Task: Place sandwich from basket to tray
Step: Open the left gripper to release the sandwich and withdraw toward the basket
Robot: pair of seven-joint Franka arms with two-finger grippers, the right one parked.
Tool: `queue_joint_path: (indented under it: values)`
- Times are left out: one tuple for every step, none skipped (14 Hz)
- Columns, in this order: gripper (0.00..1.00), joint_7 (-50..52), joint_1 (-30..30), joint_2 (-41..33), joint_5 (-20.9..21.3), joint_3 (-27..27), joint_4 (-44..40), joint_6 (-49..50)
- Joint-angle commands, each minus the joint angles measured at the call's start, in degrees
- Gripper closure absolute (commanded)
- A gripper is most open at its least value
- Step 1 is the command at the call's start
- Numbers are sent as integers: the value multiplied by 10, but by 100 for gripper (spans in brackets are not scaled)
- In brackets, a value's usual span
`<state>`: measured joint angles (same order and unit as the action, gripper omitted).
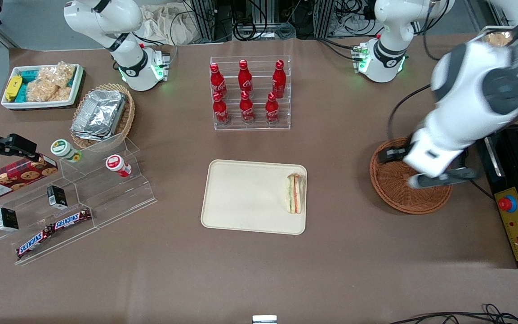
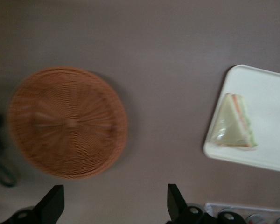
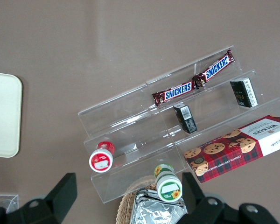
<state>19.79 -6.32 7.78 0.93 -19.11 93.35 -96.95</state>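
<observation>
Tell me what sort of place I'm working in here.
Probably a lab mock-up of a snack shop: cola bottles in a clear rack, Snickers bars on acrylic steps. The open pincer hovers over the basket; the sandwich lies on the tray.

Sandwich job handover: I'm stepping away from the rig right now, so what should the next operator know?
Hand: the left arm's hand is open and empty, above the table beside the round reddish-brown wicker basket.
Things: the triangular wrapped sandwich lies on the cream rectangular tray, at the tray edge nearest the basket. The basket holds nothing.
Done: sandwich moved from basket to tray and released.
Left: nothing on the sandwich; probably just park the arm clear of the basket.
</observation>
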Motion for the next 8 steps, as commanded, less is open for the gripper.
queue_joint_path:
  values:
    - [1, -85, 39, -49, -29, 100, -17, 70]
    - [1, -102, 50, -71, -30, 125, -17, 89]
    - [1, -101, 67, -79, -24, 146, -19, 99]
    - [1, -97, 82, -77, -19, 158, -32, 101]
    - [1, -94, 84, -72, -17, 159, -51, 105]
    - [1, -93, 85, -65, -17, 159, -66, 112]
    - [1, -92, 85, -61, -17, 159, -77, 119]
    - [1, -92, 85, -61, -17, 159, -80, 126]
